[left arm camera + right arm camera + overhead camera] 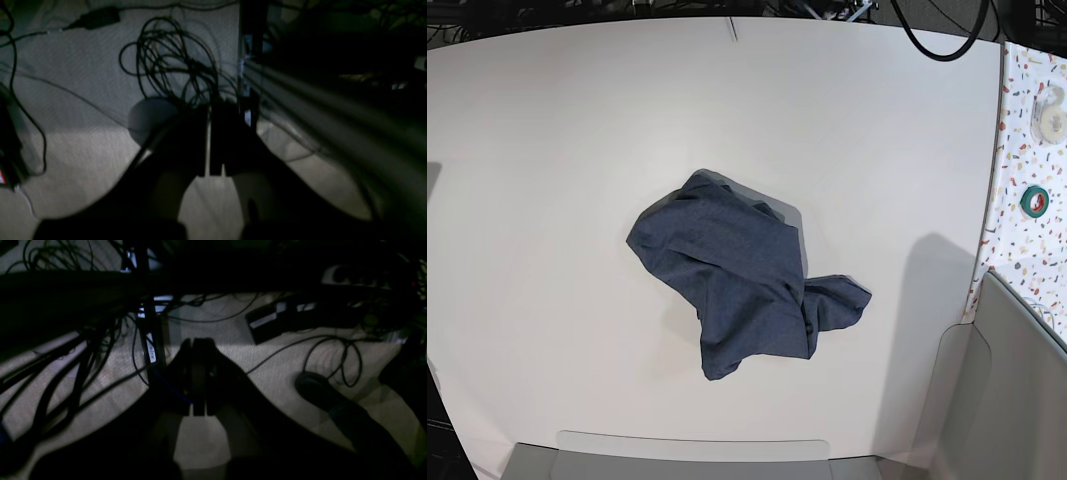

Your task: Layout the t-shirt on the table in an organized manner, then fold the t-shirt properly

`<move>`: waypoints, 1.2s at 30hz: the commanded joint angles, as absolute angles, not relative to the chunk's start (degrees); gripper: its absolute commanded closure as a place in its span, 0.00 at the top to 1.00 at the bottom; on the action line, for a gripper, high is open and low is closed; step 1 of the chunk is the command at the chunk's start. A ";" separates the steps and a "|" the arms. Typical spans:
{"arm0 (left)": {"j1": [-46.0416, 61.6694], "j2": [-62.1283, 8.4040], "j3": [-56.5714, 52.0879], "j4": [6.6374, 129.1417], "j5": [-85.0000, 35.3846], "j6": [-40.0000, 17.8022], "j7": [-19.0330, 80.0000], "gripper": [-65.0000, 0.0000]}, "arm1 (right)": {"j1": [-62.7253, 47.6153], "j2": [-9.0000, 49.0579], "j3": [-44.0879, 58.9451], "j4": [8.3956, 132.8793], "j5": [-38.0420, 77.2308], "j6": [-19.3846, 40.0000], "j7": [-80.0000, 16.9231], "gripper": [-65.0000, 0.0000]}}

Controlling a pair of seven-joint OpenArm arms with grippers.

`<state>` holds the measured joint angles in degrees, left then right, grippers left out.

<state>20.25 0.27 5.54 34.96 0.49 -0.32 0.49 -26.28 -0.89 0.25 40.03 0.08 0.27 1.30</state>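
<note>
The dark navy t-shirt [737, 280] lies crumpled in a heap near the middle of the white table [547, 150], with one bunched part sticking out to the right. Neither arm shows in the base view. The left wrist view looks down at a dim carpeted floor, and the left gripper [210, 111] there is shut with nothing in it. In the right wrist view the right gripper [196, 344] is also shut and empty over the floor. Neither wrist view shows the t-shirt or the table.
A speckled side surface [1027, 150] at the right carries a green tape roll [1033, 200] and a white one [1051, 110]. Grey panels [1017, 390] stand at the lower right. Tangled cables [170, 63] and a dark shoe [317, 390] lie on the floor.
</note>
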 commanded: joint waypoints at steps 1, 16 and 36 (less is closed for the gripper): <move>22.55 0.22 5.85 37.67 0.40 -0.48 -0.31 0.00 | -28.18 -0.13 0.31 41.80 0.13 0.13 2.42 0.00; 39.08 -4.79 5.76 62.46 -0.04 -0.48 -0.22 0.00 | -46.20 2.07 4.79 64.48 0.13 -0.13 2.07 0.00; 55.96 -12.53 5.85 101.05 -0.13 -0.48 7.78 0.00 | -62.55 2.33 5.32 99.91 -4.53 -0.22 1.89 0.00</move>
